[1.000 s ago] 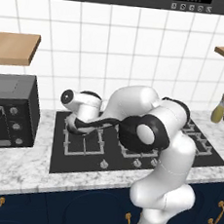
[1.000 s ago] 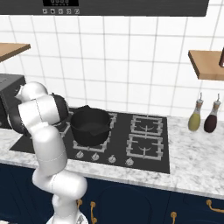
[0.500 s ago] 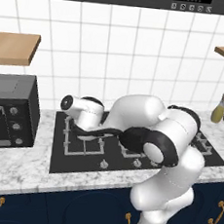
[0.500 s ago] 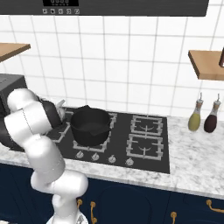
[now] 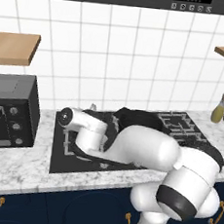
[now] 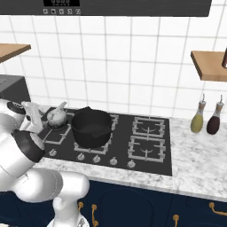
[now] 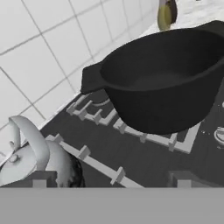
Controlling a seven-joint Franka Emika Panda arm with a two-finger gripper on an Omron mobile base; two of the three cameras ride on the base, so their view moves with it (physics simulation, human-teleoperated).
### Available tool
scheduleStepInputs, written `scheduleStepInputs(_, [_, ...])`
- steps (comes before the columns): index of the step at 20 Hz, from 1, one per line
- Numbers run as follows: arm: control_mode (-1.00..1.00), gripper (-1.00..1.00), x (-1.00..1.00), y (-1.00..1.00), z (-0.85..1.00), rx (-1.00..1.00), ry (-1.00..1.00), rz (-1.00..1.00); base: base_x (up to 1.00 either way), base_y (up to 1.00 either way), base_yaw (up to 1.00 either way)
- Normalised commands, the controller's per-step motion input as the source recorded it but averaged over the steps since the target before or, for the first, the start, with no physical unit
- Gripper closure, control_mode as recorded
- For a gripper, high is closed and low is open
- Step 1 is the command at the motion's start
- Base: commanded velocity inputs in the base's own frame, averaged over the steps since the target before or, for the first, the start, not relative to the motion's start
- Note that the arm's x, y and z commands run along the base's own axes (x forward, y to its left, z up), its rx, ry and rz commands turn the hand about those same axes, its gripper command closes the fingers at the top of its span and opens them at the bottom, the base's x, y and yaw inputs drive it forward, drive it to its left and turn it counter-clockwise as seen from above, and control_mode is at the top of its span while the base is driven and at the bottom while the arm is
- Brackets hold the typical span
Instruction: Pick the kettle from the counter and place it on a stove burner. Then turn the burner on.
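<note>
I see the kettle [image 6: 57, 116] as a small, squat, rounded silvery-grey pot with a little knob on its lid and a thin handle arching over the top. In the right base view it sits on the grate of the rear left stove burner [image 6: 52, 131] of the black cooktop [image 6: 150, 164], just beside the black pot [image 6: 91, 127], which stands on the neighbouring grate to its right. In my hand view the kettle [image 7: 37, 164] fills the lower left corner, lying close in front of the camera, with its pale handle curving up over the lid; the pot [image 7: 164, 78] looms large beyond it, raised on its grate. The gripper [image 7: 111, 179] shows there as two grey finger tips at the bottom edge, set wide apart, the left fingertip [image 7: 40, 178] overlapping the kettle's body. I cannot tell whether it actually touches the metal, and nothing sits between the fingers. In the left base view the white arm hides the kettle. Its spout seems to point up and away toward the tiled wall [image 6: 133, 71], though it is too small to be sure. The marble counter [image 6: 199, 173] runs along both sides of the cooktop.
</note>
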Motion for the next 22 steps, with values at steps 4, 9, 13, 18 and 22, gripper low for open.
scheduleStepInputs(4, [-1.0,-1.0,-0.8,0.03,0.41,-0.01,-0.05,0.0,0.0,0.0,0.0])
scheduleStepInputs(9, [-1.0,-1.0,-0.43,-0.01,0.45,0.0,0.05,0.01,0.0,0.0,0.0])
scheduleStepInputs(13, [-1.0,-1.0,-0.1,-0.04,0.22,0.0,0.21,0.15,0.0,0.0,0.0])
scheduleStepInputs(18, [-1.0,-1.0,-0.37,0.0,-0.27,-0.04,0.39,0.34,0.0,0.0,0.0])
scheduleStepInputs(22, [-1.0,-1.0,-0.63,-0.04,-0.43,-0.16,0.4,0.43,0.0,0.0,0.0])
